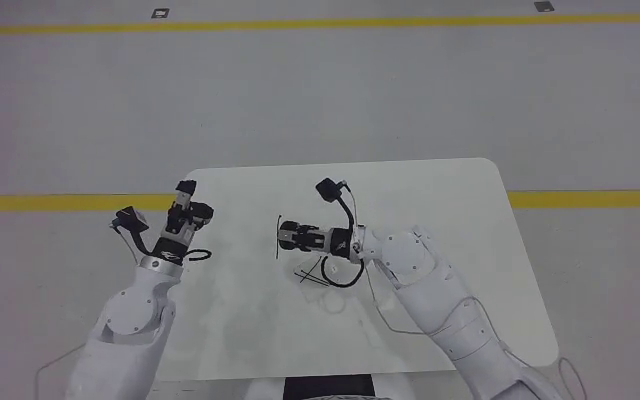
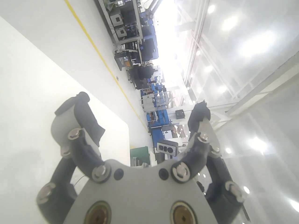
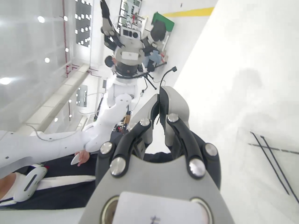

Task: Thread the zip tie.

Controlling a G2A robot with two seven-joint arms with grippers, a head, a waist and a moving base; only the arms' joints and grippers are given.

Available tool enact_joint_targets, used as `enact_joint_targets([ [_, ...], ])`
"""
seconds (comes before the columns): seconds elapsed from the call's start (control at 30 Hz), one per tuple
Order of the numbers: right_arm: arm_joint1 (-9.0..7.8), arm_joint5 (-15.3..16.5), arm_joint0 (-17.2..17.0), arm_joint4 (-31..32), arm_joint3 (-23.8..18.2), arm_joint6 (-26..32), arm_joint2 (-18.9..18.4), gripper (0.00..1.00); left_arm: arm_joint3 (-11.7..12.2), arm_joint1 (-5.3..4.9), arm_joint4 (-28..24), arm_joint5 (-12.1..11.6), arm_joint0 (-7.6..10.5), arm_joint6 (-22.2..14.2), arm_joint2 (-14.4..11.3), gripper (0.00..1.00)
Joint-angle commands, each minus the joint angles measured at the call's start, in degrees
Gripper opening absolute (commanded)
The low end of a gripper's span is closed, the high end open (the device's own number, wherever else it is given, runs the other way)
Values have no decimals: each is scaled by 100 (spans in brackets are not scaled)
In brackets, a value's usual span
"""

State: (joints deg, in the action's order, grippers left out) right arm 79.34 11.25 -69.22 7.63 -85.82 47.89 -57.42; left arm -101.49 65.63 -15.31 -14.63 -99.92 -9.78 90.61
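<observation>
While the right gripper [image 3: 160,99] hangs over the middle of the white table [image 1: 440,200], its fingers are pressed flat together on a black zip tie [image 1: 278,228]. From the top view this tie is a thin dark line standing across the fingertips. The right wrist view adds its shape: a narrow strip rising from between the closed pads and curving over to a small square head. Loose black zip ties [image 3: 271,162] lie crossed on the tabletop just beside the right arm.

A white label [image 3: 158,208] sits on the right wrist housing, and its small mark is too blurred to read. Two small dark square markers [image 1: 160,13] lie on the floor by a yellow line [image 1: 300,25], their pattern too small to make out.

The left gripper [image 2: 141,101] is spread wide with nothing between its black-padded fingers. The top view places it above the table's left edge near the far corner, well apart from the right gripper. Its own wrist view looks past the table edge toward distant machinery.
</observation>
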Motion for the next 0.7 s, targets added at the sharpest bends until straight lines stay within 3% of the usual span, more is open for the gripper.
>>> enact_joint_targets([
  [0.0,-2,-12,-6,16,-6,23,-3,0,0,0,1,17,1,6,2,100],
  [0.17,2,13,-75,-50,-24,-122,23,0,-12,-6,79,-17,33,-86,1,100],
  [0.27,40,121,-40,-265,55,-445,100,0,32,-24,-20,-468,41,-575,43,100],
  [0.4,172,132,318,-405,327,-1002,427,0,147,-49,-222,-485,58,-1266,301,100],
  [0.6,421,352,906,-838,933,-1525,934,0,236,-10,-473,-485,-5,-1897,531,100],
  [0.67,437,364,941,-866,977,-1541,965,0,235,-7,-500,-485,-7,-1945,541,100],
])
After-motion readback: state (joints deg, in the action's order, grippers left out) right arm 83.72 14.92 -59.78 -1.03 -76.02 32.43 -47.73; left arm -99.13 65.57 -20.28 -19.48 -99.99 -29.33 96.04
